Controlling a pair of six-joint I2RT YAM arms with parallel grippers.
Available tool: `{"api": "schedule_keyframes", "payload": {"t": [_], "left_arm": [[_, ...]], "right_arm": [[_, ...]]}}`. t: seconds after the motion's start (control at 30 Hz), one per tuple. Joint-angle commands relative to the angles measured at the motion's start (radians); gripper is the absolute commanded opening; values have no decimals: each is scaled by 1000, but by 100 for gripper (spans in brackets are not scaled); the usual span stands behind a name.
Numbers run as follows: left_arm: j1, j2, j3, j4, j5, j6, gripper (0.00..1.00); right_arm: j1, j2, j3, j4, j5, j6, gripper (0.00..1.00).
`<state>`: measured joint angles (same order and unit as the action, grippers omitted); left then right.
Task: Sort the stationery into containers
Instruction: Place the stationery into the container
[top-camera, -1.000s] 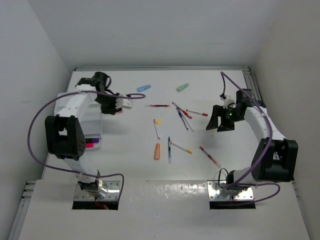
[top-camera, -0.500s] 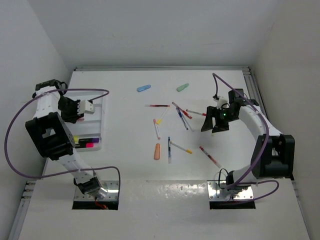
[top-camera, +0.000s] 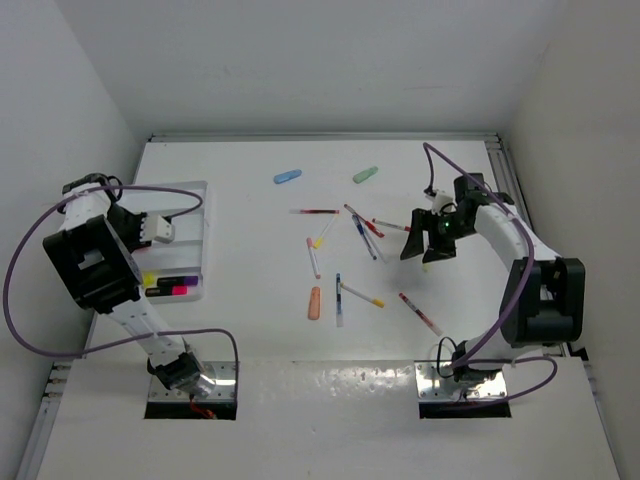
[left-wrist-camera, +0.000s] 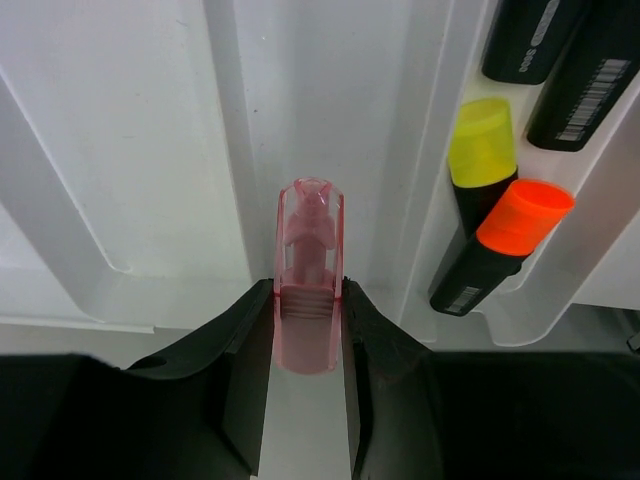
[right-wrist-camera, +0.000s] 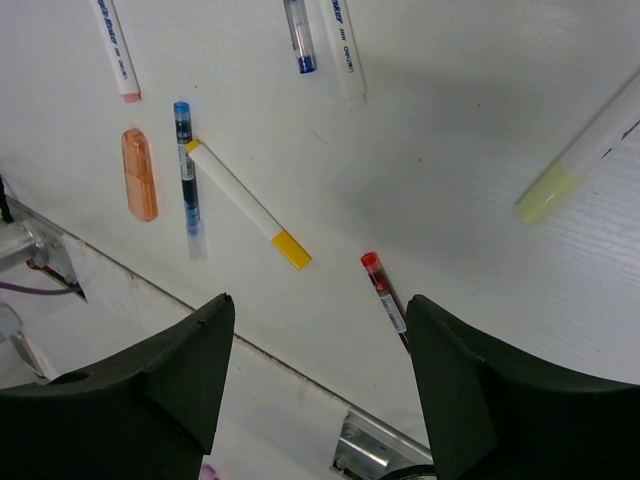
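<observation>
Highlighter (left-wrist-camera: 309, 240) in left hand (left-wrist-camera: 308, 310), lengthwise along tray (left-wrist-camera: 230, 150) compartment.

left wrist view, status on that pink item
Left gripper shut on pink item, over tray. Right gripper open above loose pens. No obstruction seen.

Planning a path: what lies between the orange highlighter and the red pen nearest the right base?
A blue pen and a white pen with yellow ends, shown in the top and right wrist views.

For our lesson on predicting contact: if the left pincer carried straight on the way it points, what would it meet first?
Probably the floor of the white tray, in the compartment beside the highlighters. The pink-capped pen that the left pincer grips would touch first. Depth is unclear.
</observation>
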<state>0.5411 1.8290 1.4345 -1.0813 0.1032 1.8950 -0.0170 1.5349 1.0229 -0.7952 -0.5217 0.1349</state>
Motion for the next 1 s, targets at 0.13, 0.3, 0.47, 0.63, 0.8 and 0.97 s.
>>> {"api": "schedule_keyframes", "payload": {"t": [0.13, 0.3, 0.47, 0.63, 0.8, 0.97], "left_arm": [[31, 47, -14, 80, -34, 32, 13], [40, 70, -14, 89, -42, 29, 17], [33, 66, -11, 92, -37, 7, 44], [28, 41, -5, 75, -7, -7, 57], [20, 4, 76, -23, 110, -68, 58], [7, -66, 248, -207, 447, -242, 58]], "right_arm": [[8, 5, 62, -30, 20, -3, 68], [9, 13, 71, -39, 28, -8, 69], [40, 24, 82, -38, 28, -1, 68], [63, 7, 78, -22, 28, -8, 68], [173, -13, 92, -7, 25, -101, 64], [371, 11, 152, -7, 78, -211, 60]]}}
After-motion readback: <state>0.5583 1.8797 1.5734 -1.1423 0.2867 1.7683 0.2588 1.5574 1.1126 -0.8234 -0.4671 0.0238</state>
